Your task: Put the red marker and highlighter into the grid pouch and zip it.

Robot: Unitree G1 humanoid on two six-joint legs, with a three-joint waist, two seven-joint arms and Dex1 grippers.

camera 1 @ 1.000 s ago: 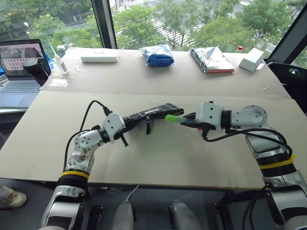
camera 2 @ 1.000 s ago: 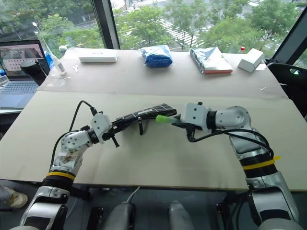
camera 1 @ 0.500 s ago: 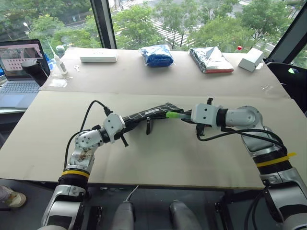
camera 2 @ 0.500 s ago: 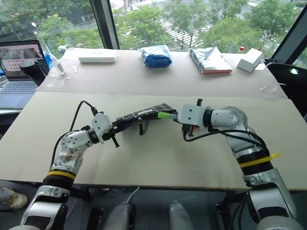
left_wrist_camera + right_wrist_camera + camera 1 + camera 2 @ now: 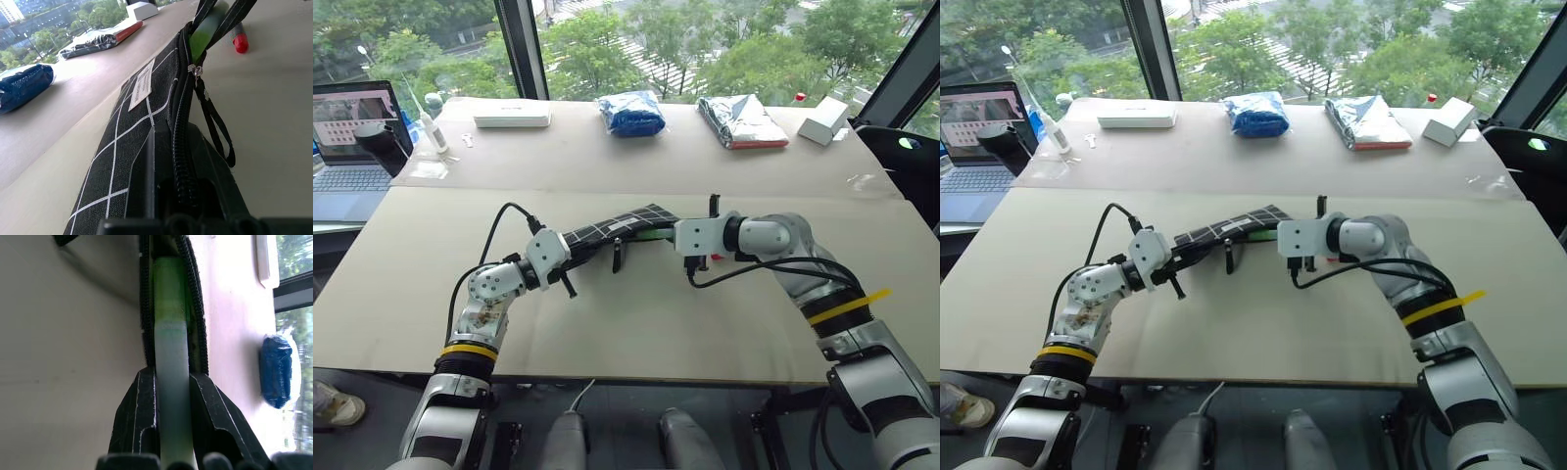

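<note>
In the open grid pouch (image 5: 612,231), pinched by the left hand (image 5: 570,250), sits the highlighter (image 5: 169,323), right hand (image 5: 171,396) gripping it

Head stereo pair: high, facing forward and down over the counter (image 5: 636,323); both eyes share the whole scene, offset slightly sideways. Left wrist view: very close, low along the grid pouch (image 5: 127,142) toward its open end, with the red marker (image 5: 238,41) beyond. Right wrist view: close, sighting along the highlighter (image 5: 171,357) into the pouch mouth. The blue packet (image 5: 275,377), probably the same one, appears in all views.
</note>
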